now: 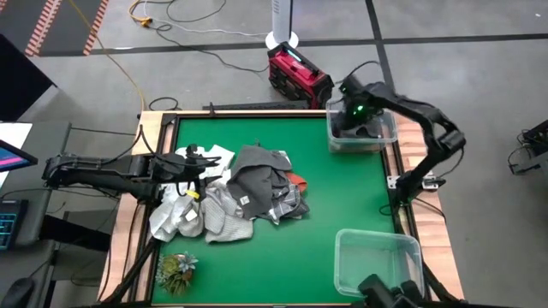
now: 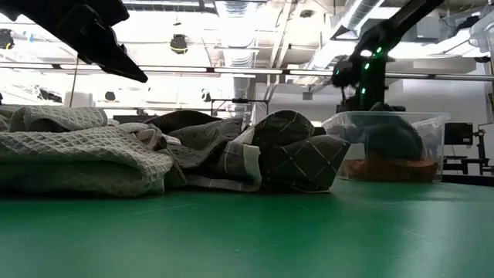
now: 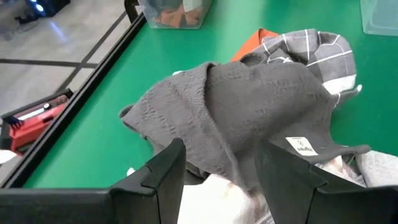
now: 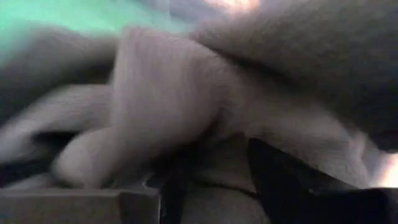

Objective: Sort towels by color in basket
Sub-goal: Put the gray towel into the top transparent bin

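Towels: your pile of towels (image 1: 231, 192) lies on the green table (image 1: 334, 201), from the middle out toward 9 o'clock. More cloth already sits in the far bin (image 1: 362, 130) at about 1 o'clock.
Top towel: a dark grey towel (image 3: 249, 106) is draped over the heap, with a grey-checked towel (image 3: 317, 53) and a bit of the rust-orange towel (image 3: 252, 43) at its right side.
How they handle: they look soft, floppy and light. They will sag and drag when you lift. They will not break, but one may pull its neighbour along.
Where to grab: I think you should pinch a raised fold or a loose edge of the dark grey towel, not the flat middle.
Left gripper: your left gripper (image 3: 221, 171) hangs over the 9 o'clock side of the pile. Its fingers are spread apart and hold nothing.
Right gripper: your right gripper (image 1: 353, 109) is down in the far bin. Its fingers are parted among the cloth there; I cannot tell if they pinch any.
Near bin: a clear near bin (image 1: 379, 261) at about 5 o'clock looks empty.
Hard to see: the towels under the heap are covered, so you cannot count them. The right wrist view is a blur of pale cloth.
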Controlling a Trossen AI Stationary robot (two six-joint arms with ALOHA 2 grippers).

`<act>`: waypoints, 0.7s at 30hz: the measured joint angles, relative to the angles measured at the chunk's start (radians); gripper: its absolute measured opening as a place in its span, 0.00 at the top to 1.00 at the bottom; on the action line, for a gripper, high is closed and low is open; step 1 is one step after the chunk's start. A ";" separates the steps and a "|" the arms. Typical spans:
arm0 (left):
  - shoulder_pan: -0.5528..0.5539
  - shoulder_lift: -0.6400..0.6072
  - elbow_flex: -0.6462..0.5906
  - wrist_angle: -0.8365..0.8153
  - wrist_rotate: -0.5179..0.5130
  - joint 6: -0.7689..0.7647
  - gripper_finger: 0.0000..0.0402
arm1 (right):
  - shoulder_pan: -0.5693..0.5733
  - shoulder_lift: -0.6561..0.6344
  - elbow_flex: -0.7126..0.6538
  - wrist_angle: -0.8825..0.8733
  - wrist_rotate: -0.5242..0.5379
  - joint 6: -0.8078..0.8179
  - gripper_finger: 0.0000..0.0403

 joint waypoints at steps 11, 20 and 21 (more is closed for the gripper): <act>0.000 0.000 0.000 0.022 -0.002 -0.019 0.55 | 0.021 -0.088 0.058 -0.061 0.021 -0.014 0.50; 0.000 0.000 0.000 0.022 -0.001 -0.032 0.55 | 0.045 -0.218 0.084 -0.053 0.096 -0.260 0.50; 0.000 0.000 0.000 0.022 -0.001 -0.032 0.55 | 0.051 -0.228 0.083 -0.054 0.138 -0.268 0.50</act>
